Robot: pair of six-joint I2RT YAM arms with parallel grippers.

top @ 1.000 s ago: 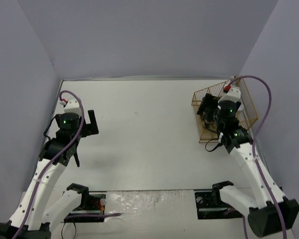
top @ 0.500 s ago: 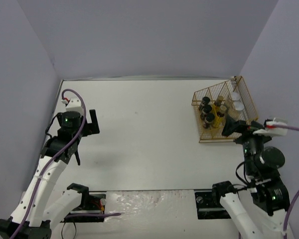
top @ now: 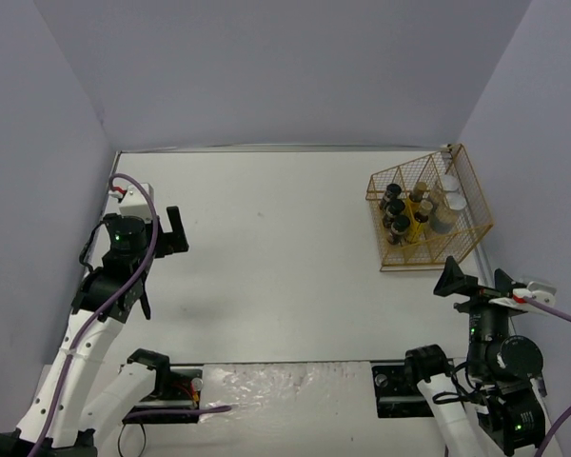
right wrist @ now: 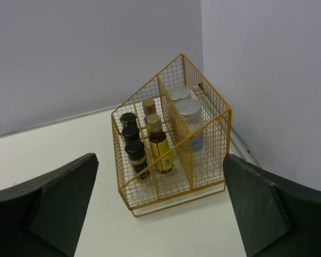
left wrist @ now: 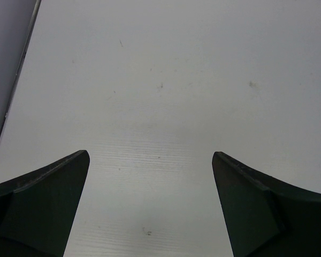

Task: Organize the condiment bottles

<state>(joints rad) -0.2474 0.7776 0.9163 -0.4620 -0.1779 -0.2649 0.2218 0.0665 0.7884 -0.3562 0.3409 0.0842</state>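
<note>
The condiment bottles all stand in a yellow wire rack [top: 460, 228] [right wrist: 171, 199] at the far right of the table. Three short dark black-capped jars [right wrist: 136, 156] [top: 396, 212] fill its left compartment. Two slim yellow-filled bottles [right wrist: 159, 143] [top: 419, 211] stand in the middle one, and two clear silver-lidded jars [right wrist: 191, 121] [top: 444, 206] in the right one. My right gripper [right wrist: 158, 156] [top: 478, 284] is open and holds nothing; it sits back from the rack's front, near the table's near edge. Over bare table at the far left, my left gripper [left wrist: 150, 156] is open with nothing between its fingers.
The rack sits close to the right wall [right wrist: 267, 80] and the back wall [right wrist: 85, 53]. The table's left edge [left wrist: 18, 80] runs just left of the left gripper. White tabletop [top: 276, 238] lies between the two arms.
My right arm has pulled back from over the rack toward the near edge, so the bottles now show. Both grippers stay open. The left arm has barely moved.
</note>
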